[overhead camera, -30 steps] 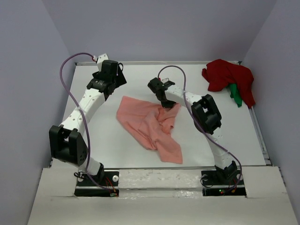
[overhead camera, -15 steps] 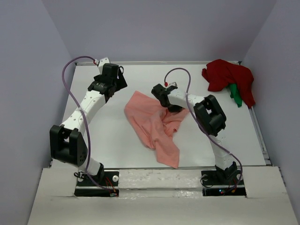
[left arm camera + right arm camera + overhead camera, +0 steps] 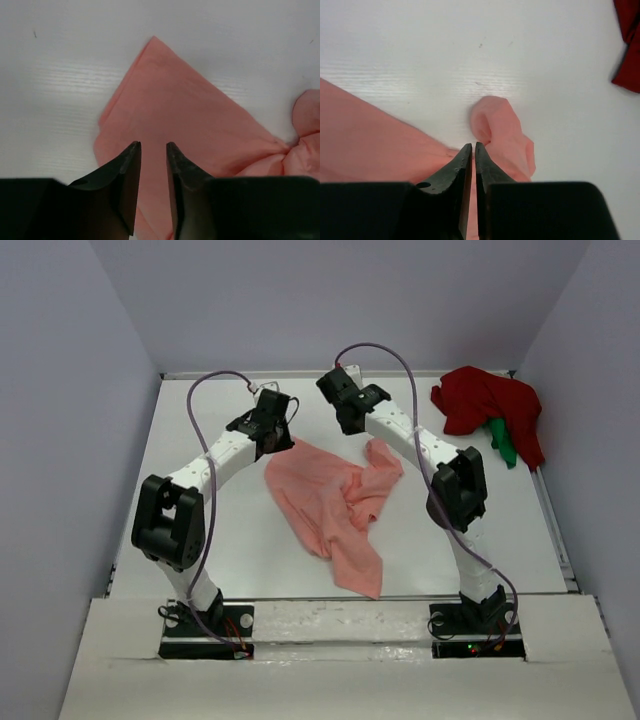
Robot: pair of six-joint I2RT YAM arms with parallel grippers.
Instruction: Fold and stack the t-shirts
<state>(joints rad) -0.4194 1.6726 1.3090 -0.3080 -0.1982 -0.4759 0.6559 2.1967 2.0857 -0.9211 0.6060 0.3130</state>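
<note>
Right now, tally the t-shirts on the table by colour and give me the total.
salmon-pink t-shirt: 1
dark red t-shirt: 1
green t-shirt: 1, mostly hidden under the dark red one
Total: 3

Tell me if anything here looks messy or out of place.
The salmon-pink t-shirt lies crumpled and askew in the middle, with a bunched fold at its right side. The dark red t-shirt is heaped in the far right corner, a green t-shirt poking out from it. Nothing looks damaged.
</note>
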